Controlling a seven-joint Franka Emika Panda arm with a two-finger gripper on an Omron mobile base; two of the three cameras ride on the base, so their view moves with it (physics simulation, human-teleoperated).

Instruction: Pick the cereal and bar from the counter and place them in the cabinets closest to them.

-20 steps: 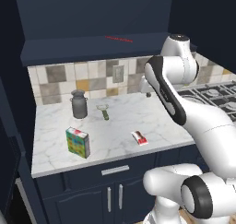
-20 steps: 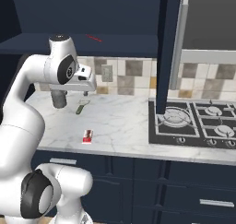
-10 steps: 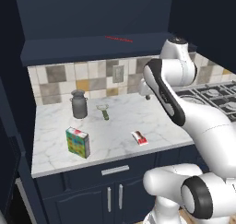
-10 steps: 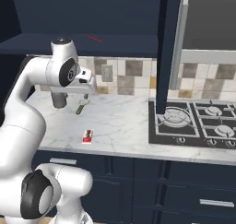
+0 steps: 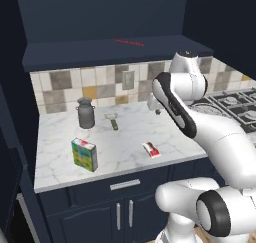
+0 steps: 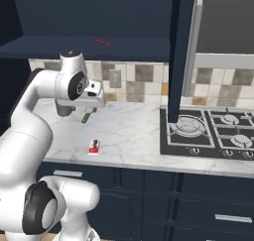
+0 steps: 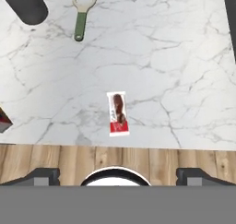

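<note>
The cereal (image 5: 84,154) stands upright near the front left of the counter (image 5: 125,137), its patchwork front facing me. Only the box's corner (image 7: 3,120) shows in the hand view. The bar (image 5: 151,149) lies flat near the counter's front edge, right of the box. It also appears in the right base view (image 6: 94,146). My gripper (image 7: 119,176) hangs high above the counter, open and empty, looking straight down at the bar (image 7: 118,112). In the base views the hand (image 6: 92,99) sits above and behind the bar, toward the tiled wall.
A grey metal jug (image 5: 86,113) and a green-handled peeler (image 5: 113,121) lie at the back of the counter. The wall cabinet's open shelf (image 5: 115,52) runs overhead. A gas hob (image 6: 213,131) lies to the right, past a tall navy panel (image 6: 176,51). Navy drawers and doors (image 5: 125,184) sit below.
The arm's upper joints have eased slightly right and down, with the hand still above the counter. The jaws stay open and the cereal, bar, jug and peeler have not moved.
</note>
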